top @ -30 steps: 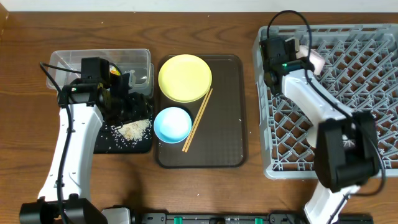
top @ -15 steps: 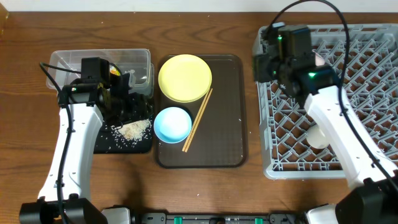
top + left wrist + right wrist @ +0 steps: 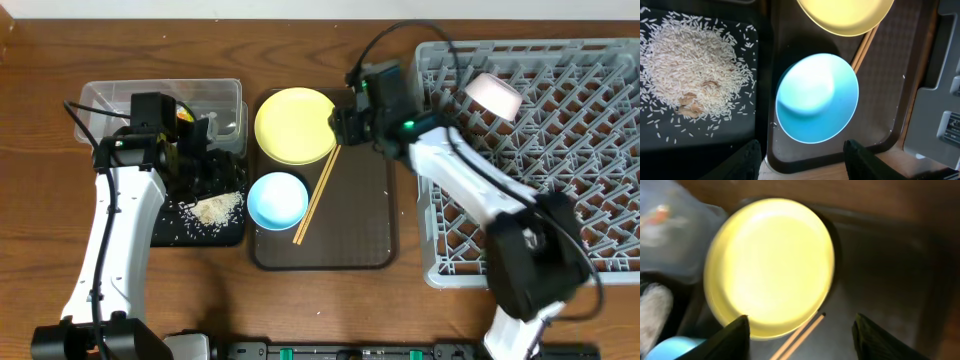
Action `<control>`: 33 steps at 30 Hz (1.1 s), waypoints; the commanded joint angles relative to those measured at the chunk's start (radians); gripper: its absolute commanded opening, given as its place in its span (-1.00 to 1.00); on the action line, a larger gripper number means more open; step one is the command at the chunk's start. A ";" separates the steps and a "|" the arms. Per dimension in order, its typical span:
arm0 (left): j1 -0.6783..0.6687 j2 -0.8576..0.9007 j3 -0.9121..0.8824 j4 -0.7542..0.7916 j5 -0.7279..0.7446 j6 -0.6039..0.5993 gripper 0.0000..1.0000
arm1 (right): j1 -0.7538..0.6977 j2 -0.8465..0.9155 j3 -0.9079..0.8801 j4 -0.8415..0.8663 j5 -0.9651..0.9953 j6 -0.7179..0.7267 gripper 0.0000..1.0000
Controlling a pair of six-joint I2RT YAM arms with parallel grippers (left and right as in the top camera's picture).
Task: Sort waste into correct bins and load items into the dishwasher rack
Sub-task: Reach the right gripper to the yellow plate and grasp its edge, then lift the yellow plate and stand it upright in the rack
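The yellow plate (image 3: 295, 124), light blue bowl (image 3: 277, 199) and wooden chopsticks (image 3: 318, 193) lie on the brown serving tray (image 3: 370, 200). My right gripper (image 3: 340, 125) is open and empty over the plate's right edge; its wrist view shows the plate (image 3: 770, 265) and the chopstick tips (image 3: 800, 337) between its fingers (image 3: 807, 340). My left gripper (image 3: 210, 160) is open and empty over the black tray (image 3: 170, 230) holding the rice (image 3: 218, 207). The wrapper (image 3: 185, 115) lies in the clear tub (image 3: 120, 98). The pale cup (image 3: 493, 93) sits in the grey rack (image 3: 580, 150). The white bowl is not visible.
The left wrist view shows the rice heap (image 3: 687, 70), the blue bowl (image 3: 817, 97) and the brown tray's front rim (image 3: 840, 157) between my left fingers (image 3: 805, 160). My right arm stretches across the rack's left side. Bare wooden table lies in front.
My right gripper has swung left, off the rack and over to the yellow plate. The pale cup stays in the rack. My left arm has not moved.
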 commanded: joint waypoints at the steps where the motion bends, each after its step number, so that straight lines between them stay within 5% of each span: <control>1: 0.002 -0.004 0.014 -0.002 -0.006 0.005 0.12 | 0.011 0.081 0.001 0.054 0.054 0.146 0.19; 12: 0.001 -0.004 0.014 -0.002 -0.005 0.005 0.12 | 0.020 0.225 0.001 0.153 0.058 0.265 -0.24; 18: 0.001 -0.004 0.013 -0.002 -0.005 0.005 0.12 | 0.021 0.227 0.001 0.167 0.073 0.265 -0.85; 26: 0.001 -0.004 0.013 -0.002 -0.005 0.005 0.12 | -0.019 0.207 0.002 0.197 0.110 0.260 -0.97; 33: 0.002 -0.004 0.013 -0.001 -0.005 0.005 0.13 | -0.069 0.067 0.002 0.188 0.129 0.111 -0.98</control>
